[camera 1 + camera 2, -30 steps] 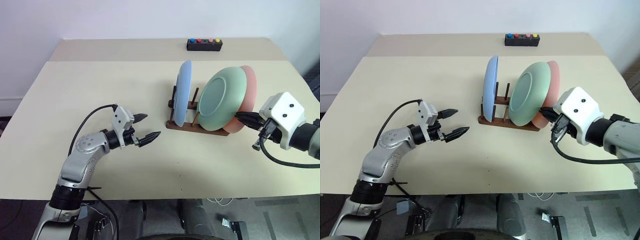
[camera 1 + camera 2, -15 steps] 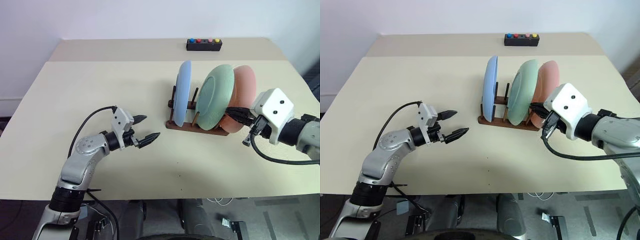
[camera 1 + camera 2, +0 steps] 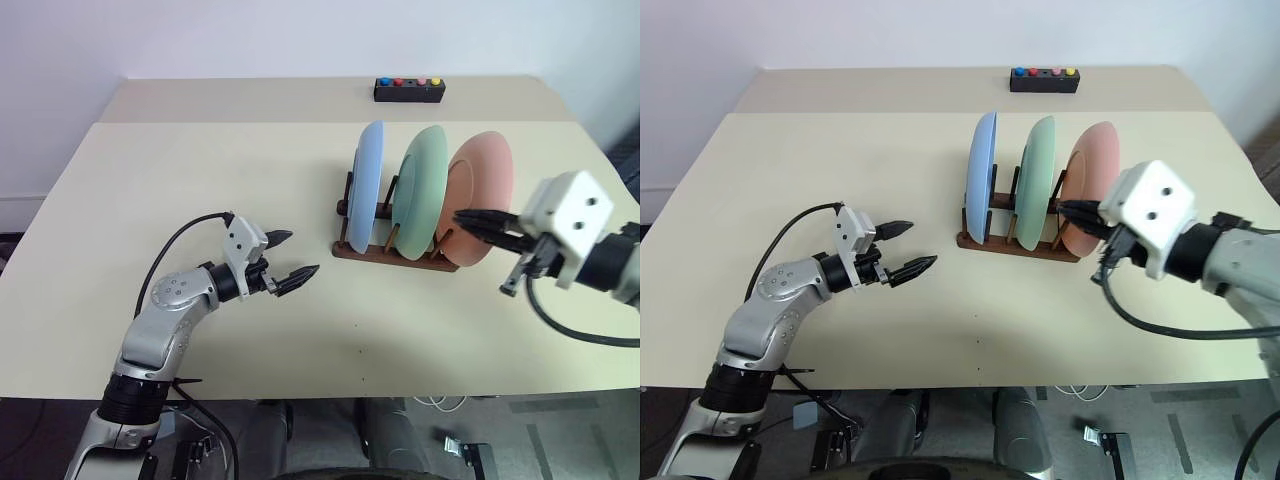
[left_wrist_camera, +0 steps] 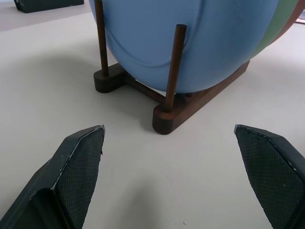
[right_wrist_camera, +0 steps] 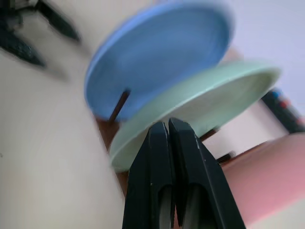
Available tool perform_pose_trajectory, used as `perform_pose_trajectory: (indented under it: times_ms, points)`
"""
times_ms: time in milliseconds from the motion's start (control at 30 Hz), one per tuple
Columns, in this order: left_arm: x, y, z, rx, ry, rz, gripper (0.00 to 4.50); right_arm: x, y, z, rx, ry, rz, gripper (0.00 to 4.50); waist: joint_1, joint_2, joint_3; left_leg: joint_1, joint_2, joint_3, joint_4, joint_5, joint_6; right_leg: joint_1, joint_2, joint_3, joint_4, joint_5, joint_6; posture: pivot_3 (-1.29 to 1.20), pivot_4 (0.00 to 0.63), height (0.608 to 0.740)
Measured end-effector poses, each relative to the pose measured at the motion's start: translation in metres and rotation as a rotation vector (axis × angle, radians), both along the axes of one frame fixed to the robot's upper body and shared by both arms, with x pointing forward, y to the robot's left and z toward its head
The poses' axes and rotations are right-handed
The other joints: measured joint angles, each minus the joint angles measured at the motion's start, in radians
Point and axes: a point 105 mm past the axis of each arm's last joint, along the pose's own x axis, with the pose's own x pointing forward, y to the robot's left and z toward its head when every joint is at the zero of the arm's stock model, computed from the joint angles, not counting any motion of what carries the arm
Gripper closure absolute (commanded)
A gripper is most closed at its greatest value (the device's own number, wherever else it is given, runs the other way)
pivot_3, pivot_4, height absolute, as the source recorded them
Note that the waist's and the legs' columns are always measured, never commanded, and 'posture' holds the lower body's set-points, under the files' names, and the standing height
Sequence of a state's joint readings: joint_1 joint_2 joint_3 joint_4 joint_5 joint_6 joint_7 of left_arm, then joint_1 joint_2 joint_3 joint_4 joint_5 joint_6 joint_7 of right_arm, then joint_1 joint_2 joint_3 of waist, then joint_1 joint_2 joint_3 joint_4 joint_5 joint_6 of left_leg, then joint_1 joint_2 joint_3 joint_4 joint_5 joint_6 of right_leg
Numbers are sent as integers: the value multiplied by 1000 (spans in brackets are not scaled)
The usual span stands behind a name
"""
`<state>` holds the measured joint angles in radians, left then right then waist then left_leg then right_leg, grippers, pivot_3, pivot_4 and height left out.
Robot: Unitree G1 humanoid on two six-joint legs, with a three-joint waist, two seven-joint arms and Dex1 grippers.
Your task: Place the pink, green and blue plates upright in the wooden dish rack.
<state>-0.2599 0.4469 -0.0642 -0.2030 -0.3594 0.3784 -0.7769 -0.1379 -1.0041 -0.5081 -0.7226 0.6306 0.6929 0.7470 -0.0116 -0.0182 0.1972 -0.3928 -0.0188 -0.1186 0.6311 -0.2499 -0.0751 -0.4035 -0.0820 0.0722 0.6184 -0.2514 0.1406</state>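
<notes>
The silver left arm reaches forward with its black two-fingered left gripper (image 3: 287, 256) held level and its fingers spread wide apart, while the white-cased right arm holds the black two-fingered right gripper (image 3: 464, 217) level, pointing leftward, fingers pressed together on nothing.

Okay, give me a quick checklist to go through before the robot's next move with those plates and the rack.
1. Blue plate upright in the wooden dish rack: ok.
2. Green plate upright in the rack: ok.
3. Pink plate seated between pegs: cannot tell, it stands at the rack's end.
4. Right claw empty and shut: ok.
5. Right claw clear of the pink plate: cannot tell, its tips overlap it.
6. Left claw open, apart from the rack: ok.
</notes>
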Motion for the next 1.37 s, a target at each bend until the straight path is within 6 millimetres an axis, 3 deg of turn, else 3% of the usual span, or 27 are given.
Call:
perform_pose_trajectory:
  times_ms: [100, 200, 300, 367, 433, 567, 733, 1000, 1267, 1367]
  points:
    - [3, 4, 1, 2, -9, 26, 0, -2, -24, 29, 162, -82, -36, 4442, 0, 0, 0, 0, 0, 0, 0, 0, 0, 1, 0, 0, 0, 0, 0, 0, 150, 740]
    - [8, 11, 0, 13, -17, 58, 0, -7, -52, 36, 314, -92, -68, 4442, 3, 0, 0, 0, 0, 0, 0, 0, 0, 1, 0, 0, 0, 0, 0, 0, 150, 740]
    - [16, 29, -3, 41, -27, 133, 0, -12, -101, 8, 416, -4, -206, 4442, 4, -1, -1, 1, 0, 0, 0, -1, 1, 2, 0, 0, 0, 0, 0, 0, 150, 740]
    - [18, 39, -5, 62, -38, 173, 0, -16, -112, -28, 405, 100, -254, 4442, 0, 0, -1, 2, 0, 0, -1, -1, 1, 2, 0, 0, 0, 0, 1, 0, 150, 740]
    - [20, 49, -12, 78, -33, 217, 0, -20, -114, -64, 411, 200, -270, 4442, -7, 2, -2, 3, 0, 1, -1, -1, 1, 2, 0, 1, 2, 0, 1, 0, 150, 740]
    - [19, 59, -24, 88, -14, 263, 0, -20, -107, -98, 409, 256, -262, 4442, -12, 5, -3, 5, 0, 2, 0, -1, 1, 2, 0, 2, 2, 0, 0, 0, 150, 740]
    - [12, 67, -39, 96, 24, 295, 0, -10, -107, -102, 436, 237, -247, 4442, -1, 5, -3, 4, 0, 2, 1, -1, 1, 3, 0, 2, 2, 0, 0, 0, 150, 740]
    - [14, 72, -35, 87, 0, 312, 0, 6, -109, -113, 442, 234, -246, 4442, -2, 5, -3, 5, 0, 1, 1, -1, 1, 3, 0, 2, 2, 0, 0, 0, 150, 740]
    - [15, 68, -27, 78, -8, 326, 0, 10, -94, -143, 455, 289, -228, 4442, -3, 5, -3, 5, 0, 1, 1, -1, 1, 3, 0, 2, 2, 0, 0, 0, 150, 740]
    - [15, 66, -23, 78, -9, 328, 0, 11, -95, -144, 454, 282, -238, 4442, -3, 5, -3, 5, 0, 1, 1, -1, 1, 3, 0, 2, 2, 0, 0, 0, 150, 740]
